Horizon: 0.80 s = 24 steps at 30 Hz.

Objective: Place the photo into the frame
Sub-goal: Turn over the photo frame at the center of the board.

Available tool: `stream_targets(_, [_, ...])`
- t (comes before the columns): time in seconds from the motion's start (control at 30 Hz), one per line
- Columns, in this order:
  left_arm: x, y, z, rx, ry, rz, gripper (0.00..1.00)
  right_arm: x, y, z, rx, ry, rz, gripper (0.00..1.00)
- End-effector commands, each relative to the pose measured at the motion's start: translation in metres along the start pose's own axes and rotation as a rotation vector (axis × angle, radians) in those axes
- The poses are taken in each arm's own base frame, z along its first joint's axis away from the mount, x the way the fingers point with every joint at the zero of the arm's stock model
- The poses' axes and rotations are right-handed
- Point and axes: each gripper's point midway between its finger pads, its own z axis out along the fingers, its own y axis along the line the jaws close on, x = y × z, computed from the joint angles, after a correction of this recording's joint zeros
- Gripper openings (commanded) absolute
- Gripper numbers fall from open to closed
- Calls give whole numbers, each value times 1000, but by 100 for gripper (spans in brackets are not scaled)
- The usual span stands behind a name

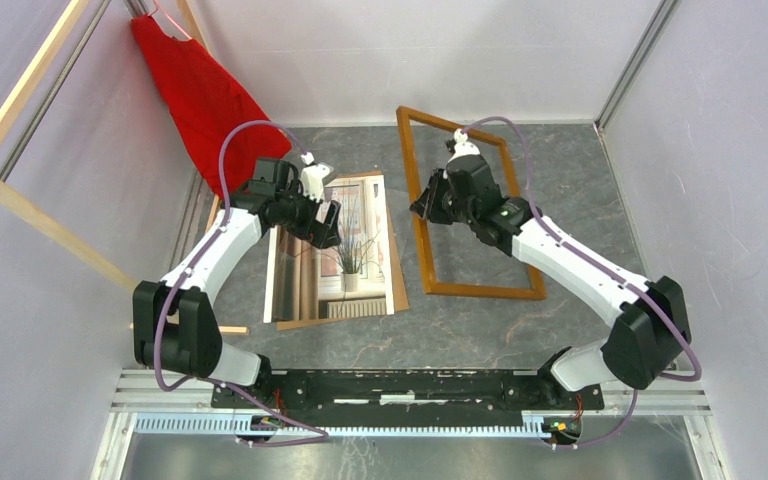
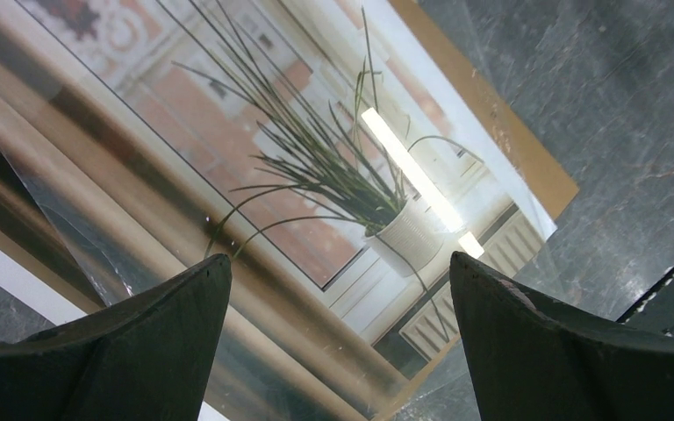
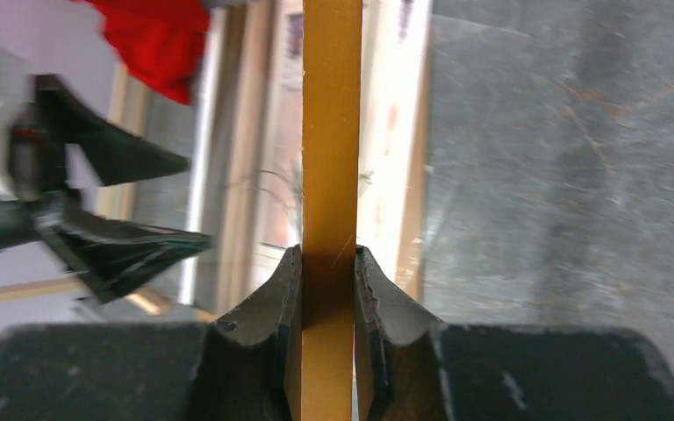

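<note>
The photo (image 1: 345, 250), a glossy print of a spiky green potted plant, lies flat on a brown board (image 1: 398, 270) left of the table's centre. My left gripper (image 1: 326, 226) hovers over its far part, open and empty. In the left wrist view the photo (image 2: 316, 167) fills the picture, and the gripper (image 2: 338, 259) has its fingers wide apart above it. A clear sheet (image 2: 535, 250) seems to lie over the print. The thin orange-brown frame (image 1: 480, 290) stands to the right, open in the middle. My right gripper (image 1: 424, 207) is shut on its left rail (image 3: 332, 132).
A red cloth (image 1: 200, 90) hangs at the back left, beside a pale wooden slat rack (image 1: 30, 200). White walls enclose the table on three sides. A metal rail (image 1: 410, 400) with the arm bases runs along the near edge.
</note>
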Motion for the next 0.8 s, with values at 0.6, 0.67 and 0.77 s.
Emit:
stream_targets(0.6, [-92, -38, -58, 76, -327, -12, 100, -77, 133, -102, -664, 15, 438, 0])
stream_targets(0.67, [-100, -39, -60, 70, -353, -12, 100, -78, 132, -104, -698, 22, 460, 0])
stream_targets(0.77, [-113, -43, -59, 63, -387, 4, 100, -81, 119, -103, -683, 14, 472, 0])
